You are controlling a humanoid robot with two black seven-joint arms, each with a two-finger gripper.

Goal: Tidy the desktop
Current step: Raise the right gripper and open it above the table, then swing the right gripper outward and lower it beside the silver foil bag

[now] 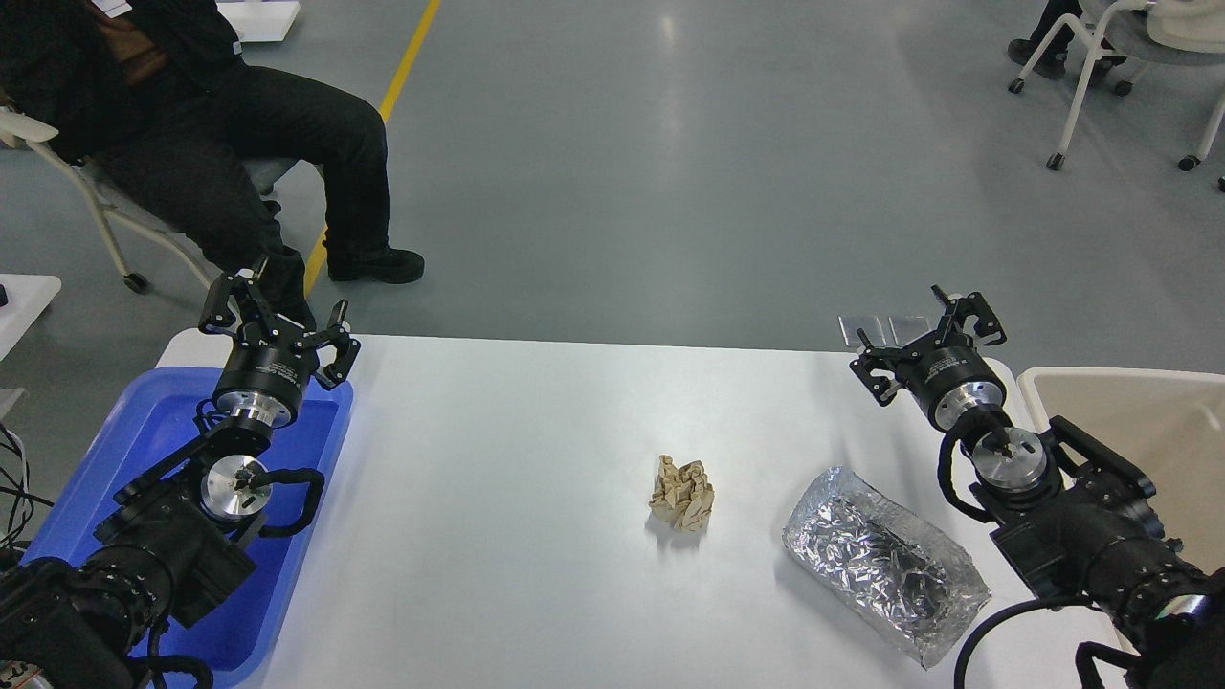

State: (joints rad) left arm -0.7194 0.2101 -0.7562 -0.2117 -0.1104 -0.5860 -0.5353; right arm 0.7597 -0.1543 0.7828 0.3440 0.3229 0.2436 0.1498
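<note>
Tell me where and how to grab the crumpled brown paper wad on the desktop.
Take the brown paper wad across its narrower middle, coming straight down from above. It sits alone on the desktop, clear on every side, and its creased ridges should give an open pincer something to bite.

**What Things Look Made Of**

The desktop (pixel 536 459) is white, smooth and a little shiny. The blue tray (pixel 144 421) looks like smooth plastic. The beige bin (pixel 1129 402) looks like plastic too, and dull. The silver bag (pixel 880 565) is shiny, wrinkly foil. The brown paper ball (pixel 682 494) is crumpled and dull. The arms are black with shiny metal rings (pixel 234 486).
</note>
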